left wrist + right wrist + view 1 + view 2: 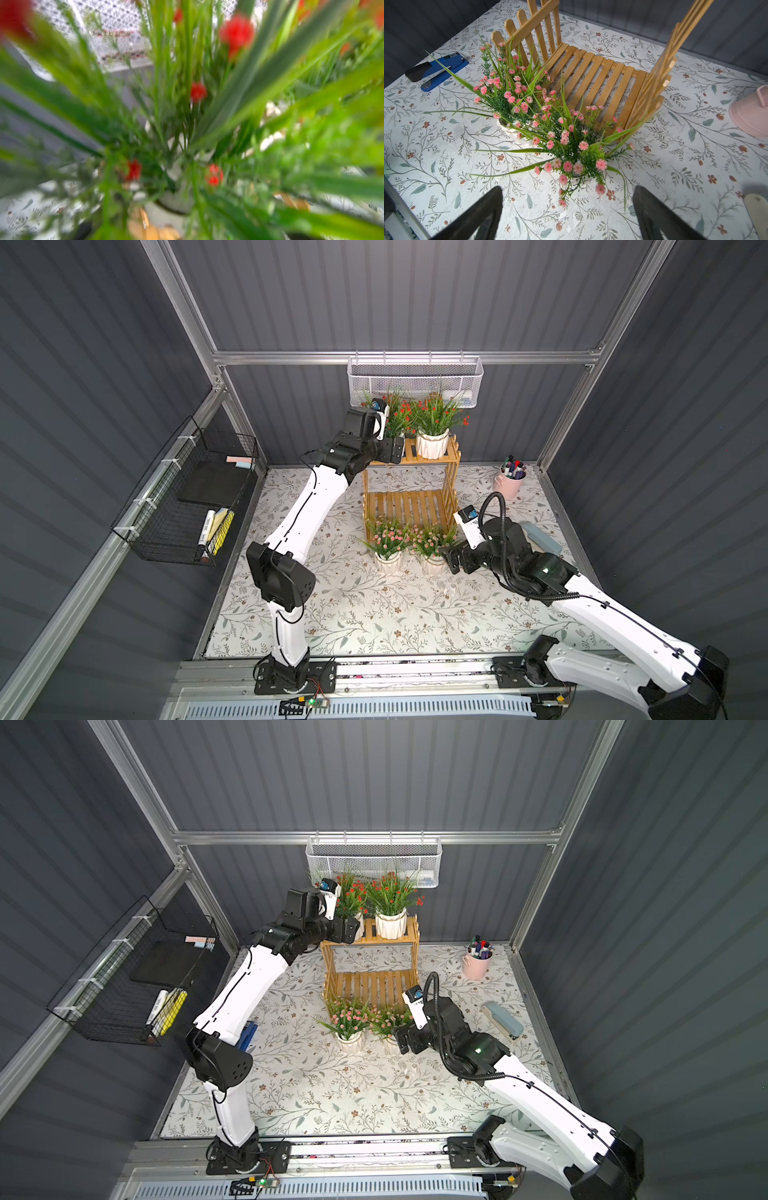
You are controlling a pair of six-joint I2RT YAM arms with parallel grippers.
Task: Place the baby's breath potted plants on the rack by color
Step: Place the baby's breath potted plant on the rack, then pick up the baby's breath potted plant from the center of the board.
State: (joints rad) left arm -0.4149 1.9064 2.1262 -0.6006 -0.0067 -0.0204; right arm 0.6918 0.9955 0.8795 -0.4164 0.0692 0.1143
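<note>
A black wire basket (187, 497) hangs on the left wall, holding a dark flat pad, pastel sticky notes and some markers. The left tool (397, 448) sits at the pot of the left red plant (397, 416) on the upper tier of the rack (409, 506). I cannot tell whether its jaws grip the pot (the left wrist view is a blur of leaves and red blossoms). The right red plant (434, 427) stands upright beside it on the same tier, below a white mesh basket (415, 379) with something white inside. On the tabletop (353, 605), just in front of the lower tier, stand the left pink plant (388, 539) and the right pink plant (432, 541). The right tool (568, 190) is just beside the latter, jaws spread wide and holding nothing. Farther right, a pink cup (510, 485) holds markers.
</note>
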